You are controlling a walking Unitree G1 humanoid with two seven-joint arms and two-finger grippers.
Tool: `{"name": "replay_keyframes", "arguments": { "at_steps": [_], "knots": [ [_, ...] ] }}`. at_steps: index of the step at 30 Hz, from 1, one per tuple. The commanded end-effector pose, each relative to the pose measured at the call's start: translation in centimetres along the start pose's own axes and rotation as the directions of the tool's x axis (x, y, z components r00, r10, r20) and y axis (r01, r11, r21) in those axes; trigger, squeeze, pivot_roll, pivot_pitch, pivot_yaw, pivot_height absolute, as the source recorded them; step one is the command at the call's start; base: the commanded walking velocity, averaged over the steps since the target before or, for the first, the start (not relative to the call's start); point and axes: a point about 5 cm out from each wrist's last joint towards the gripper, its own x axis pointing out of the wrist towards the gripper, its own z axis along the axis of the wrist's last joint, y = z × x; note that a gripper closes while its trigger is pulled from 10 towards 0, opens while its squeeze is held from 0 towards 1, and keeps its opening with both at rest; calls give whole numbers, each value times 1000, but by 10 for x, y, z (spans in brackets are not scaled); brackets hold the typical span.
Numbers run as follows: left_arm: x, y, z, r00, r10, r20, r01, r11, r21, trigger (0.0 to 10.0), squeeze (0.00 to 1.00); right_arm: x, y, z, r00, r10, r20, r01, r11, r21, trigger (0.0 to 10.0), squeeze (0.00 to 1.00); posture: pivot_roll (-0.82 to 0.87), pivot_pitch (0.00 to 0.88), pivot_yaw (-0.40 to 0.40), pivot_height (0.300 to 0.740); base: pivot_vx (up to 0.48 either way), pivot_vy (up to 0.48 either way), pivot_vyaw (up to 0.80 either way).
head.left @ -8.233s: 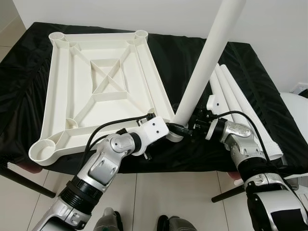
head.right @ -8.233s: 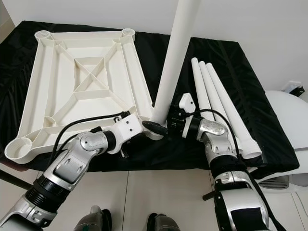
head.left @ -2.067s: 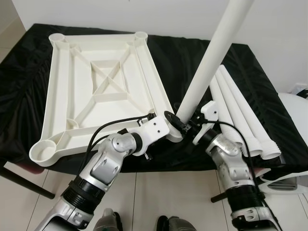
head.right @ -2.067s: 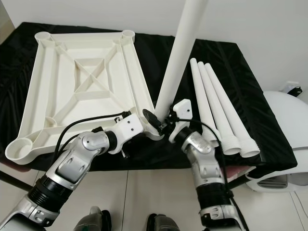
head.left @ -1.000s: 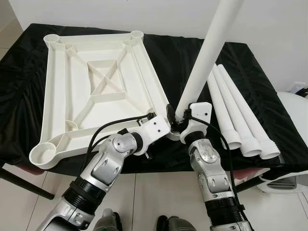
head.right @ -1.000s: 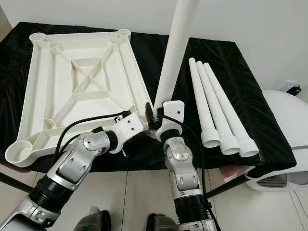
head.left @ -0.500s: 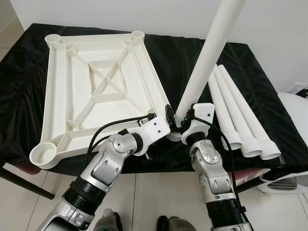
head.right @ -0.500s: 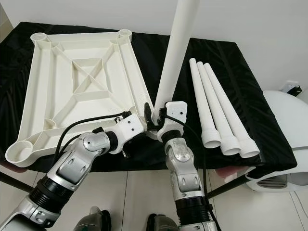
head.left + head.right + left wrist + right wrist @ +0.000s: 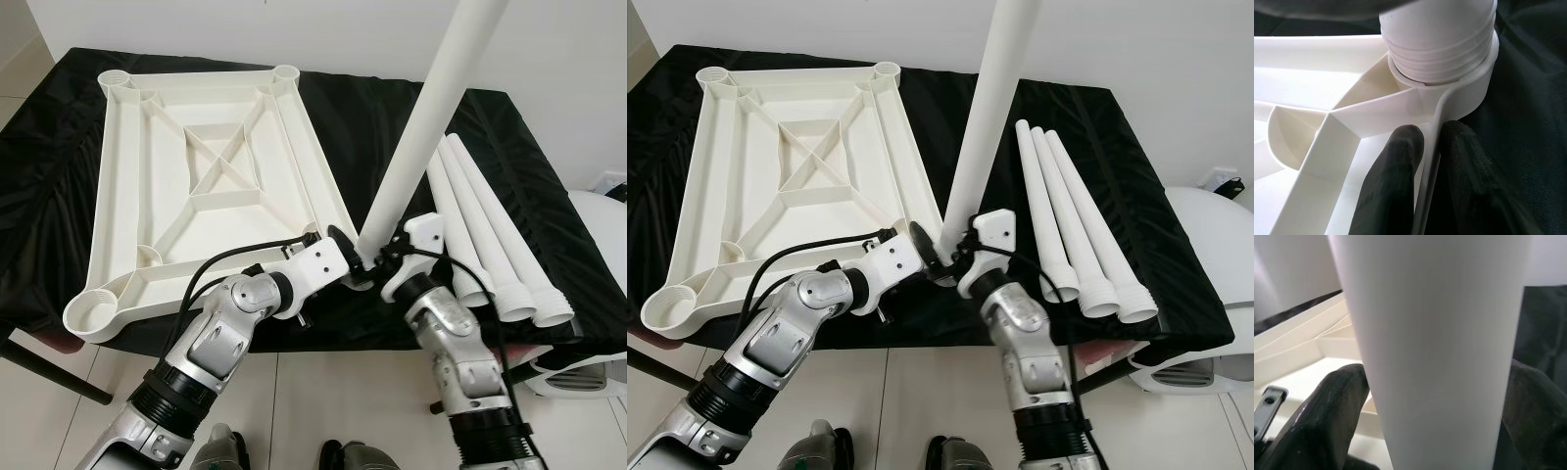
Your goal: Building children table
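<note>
The white table top [image 9: 306, 147] lies upside down on the black-covered table. A white leg [image 9: 431, 108] stands nearly upright in its near right corner socket [image 9: 1471, 93], with the threaded end [image 9: 1440, 44] partly showing above the socket. My left gripper [image 9: 338, 243] is shut on the table top's rim right beside that socket, one finger [image 9: 1400, 161] inside the rim and one outside. My right gripper [image 9: 378, 257] is open around the leg just above its base, with its fingers [image 9: 1332, 401] on either side of the leg [image 9: 1440, 333].
Three more white legs [image 9: 480, 225] lie side by side on the black cloth [image 9: 372, 117] to the right, wide ends toward me. A white rounded object [image 9: 602, 230] stands past the table's right edge. Tiled floor [image 9: 333, 401] lies below the near edge.
My right forearm has swung in toward the middle and partly back out while its gripper stays around the leg, which leans slightly further right. The left gripper keeps its hold on the rim.
</note>
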Motion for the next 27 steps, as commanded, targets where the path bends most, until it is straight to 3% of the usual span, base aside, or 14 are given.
{"name": "replay_keyframes", "arguments": {
  "at_steps": [1, 8, 12, 17, 27],
  "knots": [
    [1, -5, 8, 999, -6, 45, 5, 999, 38, 10000, 0, -3, -7, -2, 999, 37, -8, -37, 999, 11, 10000, 0, -76, 72, -53, 740, 0, 0, 0],
    [0, -5, 7, 999, -7, 41, 5, 999, 39, 10000, 0, -8, -41, 4, 976, 208, -67, -210, 978, -17, 10000, 0, -72, 80, -50, 740, 0, 0, 0],
    [0, -4, 8, 999, -6, 41, 5, 999, 39, 10000, 0, -8, -42, 5, 972, 224, -71, -225, 974, -14, 10000, 0, -72, 80, -50, 740, 0, 0, 0],
    [-1, -1, 8, 999, 1, 37, -2, 999, 35, 10000, 0, -5, -57, 9, 936, 338, -95, -338, 941, 17, 10000, 0, -63, 91, -43, 740, 0, 0, 0],
    [-1, -1, 8, 999, -2, 38, 0, 999, 34, 10000, 0, 3, -59, 5, 895, 433, -106, -433, 901, 25, 10000, 0, -68, 92, -36, 740, 0, 0, 0]
  ]
}}
